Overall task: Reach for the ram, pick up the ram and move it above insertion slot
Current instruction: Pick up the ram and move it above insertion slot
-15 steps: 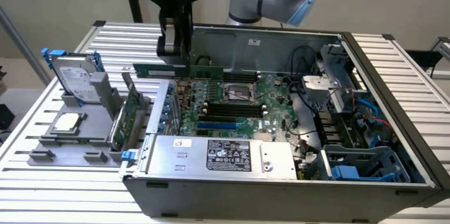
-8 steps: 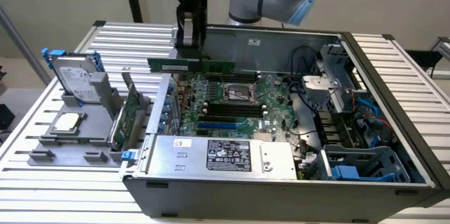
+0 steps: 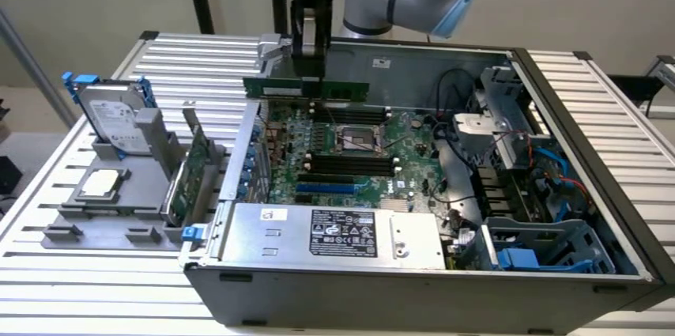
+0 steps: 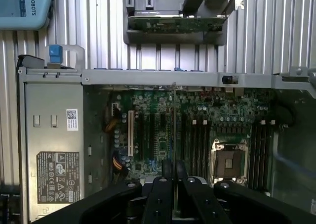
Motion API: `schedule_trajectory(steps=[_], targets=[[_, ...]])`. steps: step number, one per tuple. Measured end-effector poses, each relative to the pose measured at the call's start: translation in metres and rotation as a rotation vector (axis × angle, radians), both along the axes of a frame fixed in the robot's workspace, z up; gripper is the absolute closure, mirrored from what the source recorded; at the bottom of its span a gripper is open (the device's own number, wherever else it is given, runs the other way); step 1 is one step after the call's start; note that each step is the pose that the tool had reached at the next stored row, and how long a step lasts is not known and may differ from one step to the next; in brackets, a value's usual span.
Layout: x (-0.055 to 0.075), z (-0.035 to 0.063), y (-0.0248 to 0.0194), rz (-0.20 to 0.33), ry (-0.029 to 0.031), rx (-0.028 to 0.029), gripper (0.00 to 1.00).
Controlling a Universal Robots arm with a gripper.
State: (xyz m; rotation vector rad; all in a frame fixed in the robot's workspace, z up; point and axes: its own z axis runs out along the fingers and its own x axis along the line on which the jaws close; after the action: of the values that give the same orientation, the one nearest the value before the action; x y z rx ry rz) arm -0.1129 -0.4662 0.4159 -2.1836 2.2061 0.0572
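The ram (image 3: pixel 306 88) is a long thin green stick held level above the far edge of the motherboard (image 3: pixel 353 142), over the open computer case. My gripper (image 3: pixel 309 73) comes down from above and is shut on its middle. In the wrist view the ram (image 4: pixel 174 135) shows edge-on as a thin line running out from between the black fingers (image 4: pixel 162 187), over the board. Dark memory slots (image 3: pixel 348 164) lie in rows below the CPU socket (image 3: pixel 356 138); in the wrist view, slots (image 4: pixel 195 145) sit just beside the stick's line.
A silver power supply (image 3: pixel 327 233) fills the case's near side. Drive cage and cables (image 3: pixel 517 154) crowd the exterior view's right. Outside the case, on the exterior view's left, a grey holder (image 3: pixel 106 217) carries a hard drive (image 3: pixel 111 118), a large expansion card (image 3: pixel 190 182) and a CPU (image 3: pixel 100 184).
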Motion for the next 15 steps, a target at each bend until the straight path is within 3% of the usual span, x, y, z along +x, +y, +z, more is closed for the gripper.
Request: schedule_trajectory(steps=[6,15], targets=[[0.019,0.0,0.0076,0.0,-0.0001,0.0001,0.86],[0.045,0.0,0.0125,-0.009,0.0,0.0,0.86]])
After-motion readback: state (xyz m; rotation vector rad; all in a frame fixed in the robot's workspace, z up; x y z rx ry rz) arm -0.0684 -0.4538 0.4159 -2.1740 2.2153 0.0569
